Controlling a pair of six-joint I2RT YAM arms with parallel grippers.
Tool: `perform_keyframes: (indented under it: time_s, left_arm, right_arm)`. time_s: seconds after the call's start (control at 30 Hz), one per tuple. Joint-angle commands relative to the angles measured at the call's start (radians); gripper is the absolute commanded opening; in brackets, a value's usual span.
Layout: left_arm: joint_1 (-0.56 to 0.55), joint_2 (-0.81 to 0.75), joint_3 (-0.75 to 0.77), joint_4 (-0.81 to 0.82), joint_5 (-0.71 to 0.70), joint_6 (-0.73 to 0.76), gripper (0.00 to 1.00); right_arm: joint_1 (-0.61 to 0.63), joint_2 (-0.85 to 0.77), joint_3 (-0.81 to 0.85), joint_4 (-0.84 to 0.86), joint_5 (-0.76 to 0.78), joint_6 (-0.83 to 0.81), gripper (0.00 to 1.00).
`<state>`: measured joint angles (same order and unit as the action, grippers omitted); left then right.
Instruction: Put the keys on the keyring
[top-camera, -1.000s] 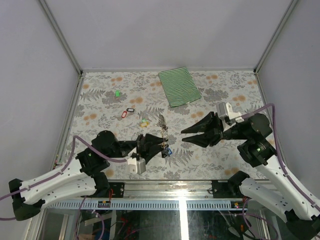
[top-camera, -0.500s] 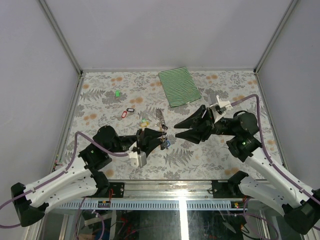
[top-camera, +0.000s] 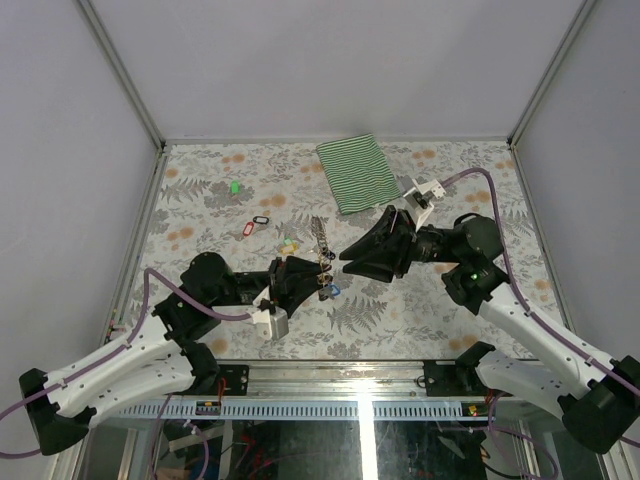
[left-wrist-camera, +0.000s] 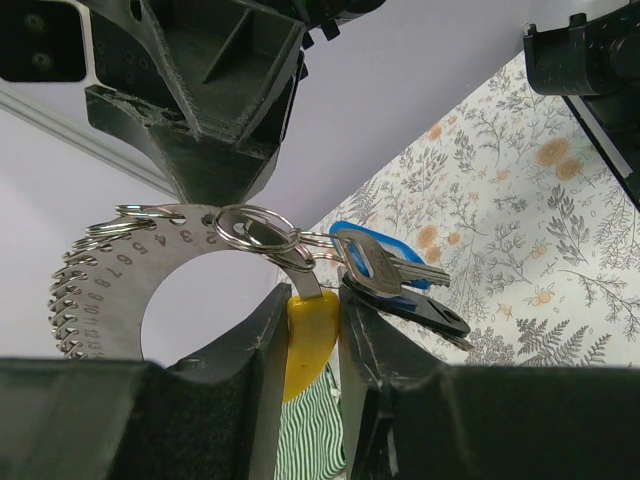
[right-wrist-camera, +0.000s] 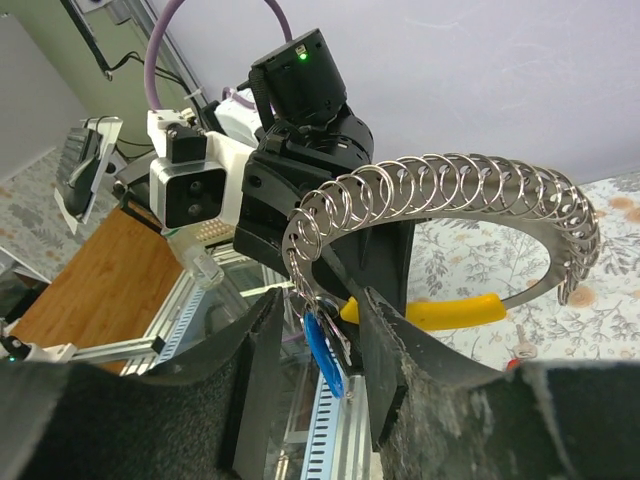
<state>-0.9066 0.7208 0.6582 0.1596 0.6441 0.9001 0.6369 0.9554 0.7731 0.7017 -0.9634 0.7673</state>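
Observation:
My left gripper is shut on the yellow handle of a numbered metal arc plate lined with several wire rings. One keyring on the plate carries a blue-tagged key and a black-tagged key. My right gripper is open. In the right wrist view its fingers stand on either side of the hanging blue tag, gaps showing on both sides. Loose on the table lie a green tag, a red tag, a black tag and a yellow tag.
A green-striped folded cloth lies at the back of the flowered table. Grey walls close in the left, right and back. The two grippers meet tip to tip just left of the table's middle.
My right gripper has moved left and a little back, up to the plate held by my left gripper. My left gripper has shifted slightly back with the plate.

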Motion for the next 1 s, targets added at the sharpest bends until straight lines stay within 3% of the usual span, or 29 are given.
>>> perform_keyframes:
  time_s: [0.0,0.6,0.97]
  left_arm:
    - [0.008,-0.001,0.046,0.032,-0.002,0.029,0.00]
    - [0.007,0.008,0.062,0.019,-0.002,0.031,0.00]
    - [0.008,0.016,0.064,0.017,-0.003,0.032,0.00]
  right_arm:
    - [0.027,0.018,0.059,0.047,-0.004,0.038,0.42]
    - [0.076,0.045,0.084,0.034,0.032,0.025,0.41]
    - [0.090,0.055,0.098,0.057,0.031,0.042,0.35]
